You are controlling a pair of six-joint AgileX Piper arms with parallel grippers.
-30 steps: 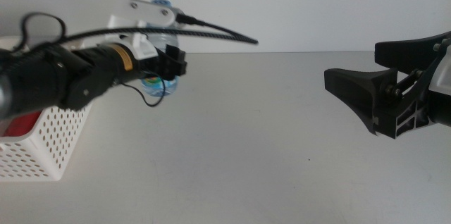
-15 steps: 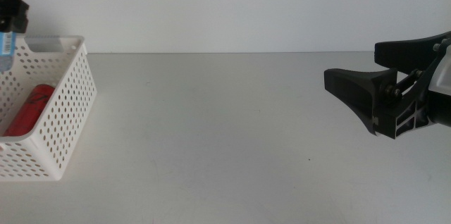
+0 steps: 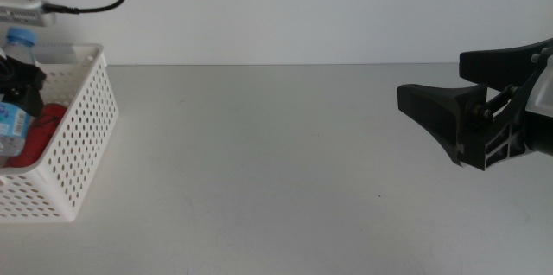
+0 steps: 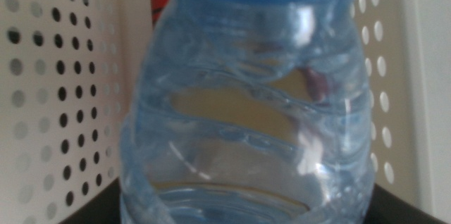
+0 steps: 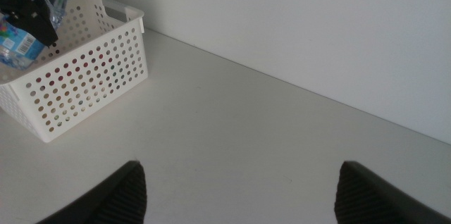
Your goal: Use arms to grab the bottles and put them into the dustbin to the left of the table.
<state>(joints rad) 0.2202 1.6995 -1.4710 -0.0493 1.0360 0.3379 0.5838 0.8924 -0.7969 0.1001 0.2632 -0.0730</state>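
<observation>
The small clear blue-capped water bottle (image 3: 14,93) hangs over the white perforated plastic dustbin (image 3: 76,150) at the left end of the pale grey table (image 3: 259,163), its long axis tilted, cap up and toward the wall, base down in the dustbin beside a red can (image 3: 41,128) lying there. The left gripper (image 3: 22,85) is clamped on the bottle's body, though its jaws are mostly cut off at the picture's edge and blocked in the left wrist view. The right gripper (image 5: 239,189) waits at the table's right side, jaws spread wide and holding nothing.
</observation>
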